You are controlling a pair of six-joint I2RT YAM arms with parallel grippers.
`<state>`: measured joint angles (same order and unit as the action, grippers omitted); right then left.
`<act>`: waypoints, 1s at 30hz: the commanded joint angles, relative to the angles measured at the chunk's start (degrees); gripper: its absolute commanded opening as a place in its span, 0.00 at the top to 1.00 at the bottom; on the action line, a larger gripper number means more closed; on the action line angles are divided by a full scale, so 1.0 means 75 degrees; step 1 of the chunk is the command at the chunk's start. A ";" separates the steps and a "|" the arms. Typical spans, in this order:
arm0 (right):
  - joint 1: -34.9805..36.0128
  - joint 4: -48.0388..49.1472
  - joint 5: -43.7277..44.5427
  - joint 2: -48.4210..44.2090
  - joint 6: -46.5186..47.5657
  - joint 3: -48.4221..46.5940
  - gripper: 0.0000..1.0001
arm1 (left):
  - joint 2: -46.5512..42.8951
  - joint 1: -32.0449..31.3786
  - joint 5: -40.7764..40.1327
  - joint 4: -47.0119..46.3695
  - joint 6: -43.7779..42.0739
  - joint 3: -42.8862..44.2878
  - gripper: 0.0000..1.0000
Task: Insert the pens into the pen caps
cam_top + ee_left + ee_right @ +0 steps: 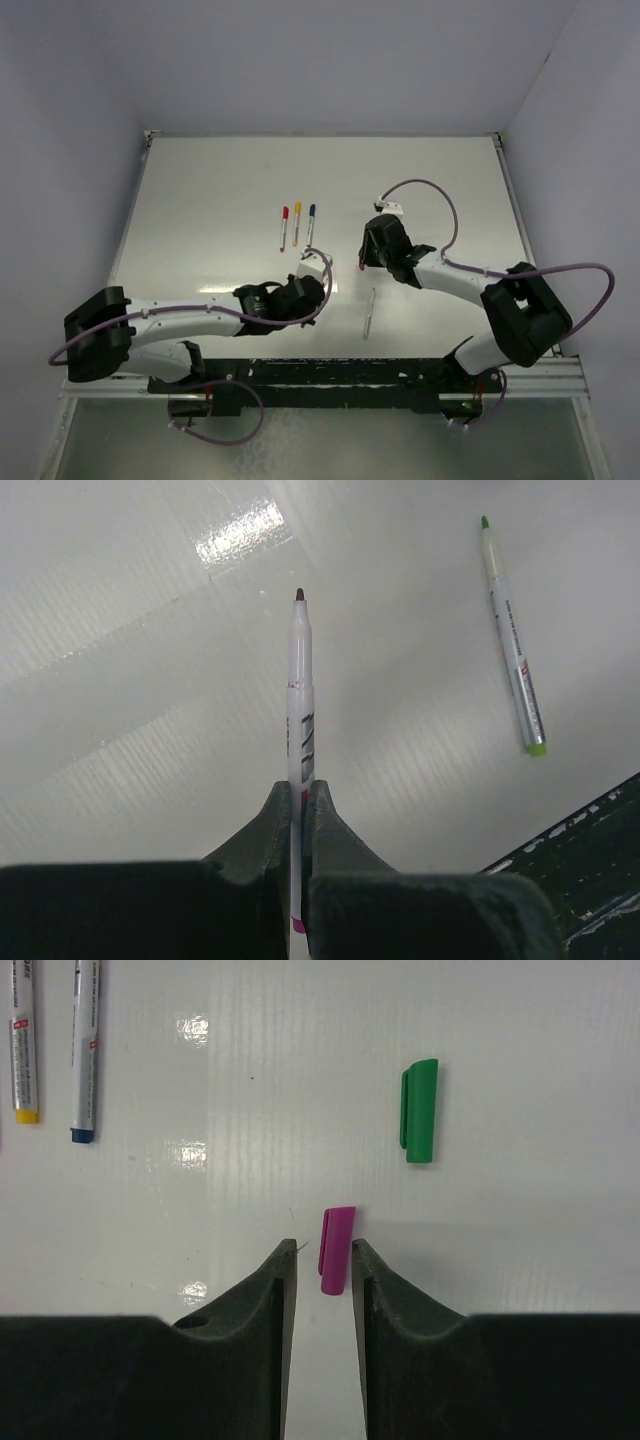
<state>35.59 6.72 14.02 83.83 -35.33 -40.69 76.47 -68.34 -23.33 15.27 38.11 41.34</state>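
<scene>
My left gripper [302,785] is shut on a white pen [301,680], whose bare dark purple tip points away from the wrist, above the table. Another uncapped pen [510,630] with a green tip lies flat to its right, also seen near the front edge as the green pen [368,313]. My right gripper [324,1250] is open and low over the table, its fingers on either side of a purple cap [338,1250] lying between them. There is a gap on the cap's left side. A green cap [420,1110] lies further out to the right.
Three capped pens lie side by side mid-table: red [285,228], yellow [297,222] and blue [311,224]. The white table [200,200] has raised edges, and a black rail [400,372] runs along its near side.
</scene>
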 commanded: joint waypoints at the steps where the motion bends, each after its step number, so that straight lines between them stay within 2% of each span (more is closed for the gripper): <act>1: 0.0039 -0.0008 -0.0085 0.0320 0.0062 -0.0476 0.70 | -0.0866 -0.0040 -0.0207 -0.0669 -0.0423 -0.0430 1.00; 7: 0.0083 -0.0099 -0.0011 0.0817 0.0014 -0.0705 0.71 | -0.1470 -0.0039 -0.0101 -0.1073 -0.0606 -0.0803 1.00; 19: 0.0199 -0.0392 0.0320 0.1472 -0.0088 -0.0983 0.72 | -0.1376 -0.0038 0.0052 -0.1295 -0.0523 -0.0934 1.00; 24: 0.0341 -0.0711 0.0542 0.1676 -0.0157 -0.1057 0.76 | -0.1351 -0.0029 0.0041 -0.1341 -0.0511 -0.0941 1.00; 30: 0.0645 -0.1339 0.1076 0.1889 -0.0356 -0.1200 0.70 | -0.1361 -0.0029 0.0022 -0.1349 -0.0442 -0.0951 1.00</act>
<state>39.00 3.11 18.68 96.38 -36.42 -48.58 66.52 -68.34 -22.96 7.68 34.85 34.39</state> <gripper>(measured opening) 0.280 0.027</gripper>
